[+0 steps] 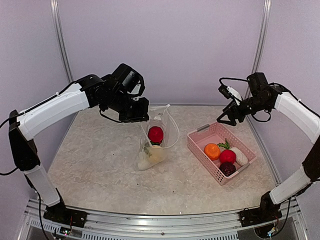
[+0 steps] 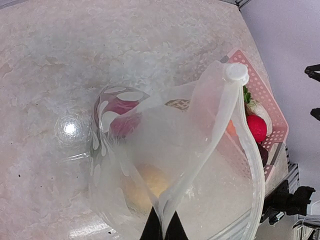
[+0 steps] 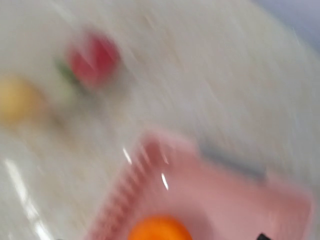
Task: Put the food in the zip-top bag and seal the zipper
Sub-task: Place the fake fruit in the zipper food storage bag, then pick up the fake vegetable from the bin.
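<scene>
The clear dotted zip-top bag point(image 1: 159, 142) stands at mid-table with its mouth held open. A red food piece point(image 1: 155, 134) and a yellow one point(image 1: 154, 154) lie inside it. My left gripper point(image 1: 138, 116) is shut on the bag's upper edge point(image 2: 192, 165), and its fingertips point(image 2: 150, 231) pinch the film. The pale zipper point(image 2: 252, 160) runs along the mouth to a white slider point(image 2: 236, 73). My right gripper point(image 1: 227, 119) hangs open and empty above the far corner of the pink basket point(image 1: 200, 135). The right wrist view is blurred by motion.
The pink basket holds an orange ball point(image 1: 212, 151), a red ball point(image 1: 227, 156), a white piece point(image 1: 241, 156), a dark purple ball point(image 1: 227, 168) and a green leaf point(image 1: 224, 145). The basket point(image 3: 235, 200) and the orange ball point(image 3: 160, 231) also show in the right wrist view.
</scene>
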